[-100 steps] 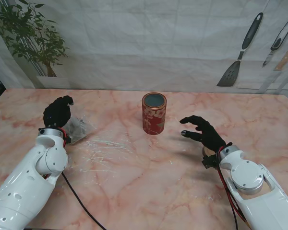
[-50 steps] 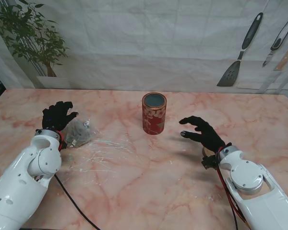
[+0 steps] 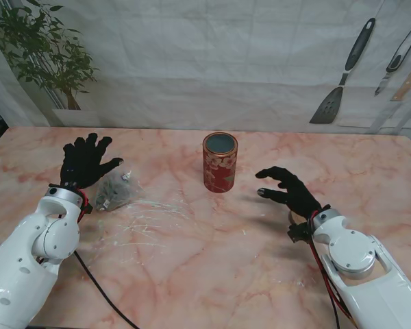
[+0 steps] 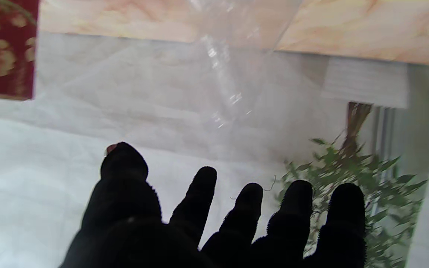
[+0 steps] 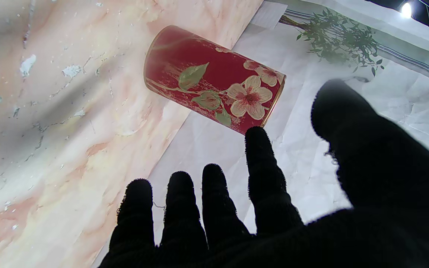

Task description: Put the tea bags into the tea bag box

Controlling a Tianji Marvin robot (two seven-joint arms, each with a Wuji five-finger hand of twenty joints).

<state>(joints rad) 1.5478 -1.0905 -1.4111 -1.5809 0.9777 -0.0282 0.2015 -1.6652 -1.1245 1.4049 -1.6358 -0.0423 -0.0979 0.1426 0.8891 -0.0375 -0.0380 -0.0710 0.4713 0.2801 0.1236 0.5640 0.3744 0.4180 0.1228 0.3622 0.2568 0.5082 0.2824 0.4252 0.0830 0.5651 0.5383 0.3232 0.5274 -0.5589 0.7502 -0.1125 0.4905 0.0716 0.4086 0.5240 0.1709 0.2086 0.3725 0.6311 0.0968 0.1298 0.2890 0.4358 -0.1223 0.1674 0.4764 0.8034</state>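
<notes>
The tea bag box point(image 3: 220, 162) is a red round tin with a flower pattern, standing upright with its top open at the middle of the table; it also shows in the right wrist view point(image 5: 214, 80) and at the edge of the left wrist view point(image 4: 4, 48). A clear plastic bag of tea bags point(image 3: 114, 188) lies on the table left of it. My left hand point(image 3: 84, 161) hovers just left of the bag, fingers spread, holding nothing. My right hand point(image 3: 289, 188) is open to the right of the tin, fingers point(image 5: 263, 167) pointing toward it.
A potted plant point(image 3: 44, 51) stands at the far left behind the table. A spatula point(image 3: 342, 75) and other utensils hang on the back wall at the right. A black cable point(image 3: 99, 284) runs along the table by my left arm.
My left hand has opened its fingers and drawn back to the left, letting go of the plastic bag, which now lies on the table. The right hand has barely moved.
</notes>
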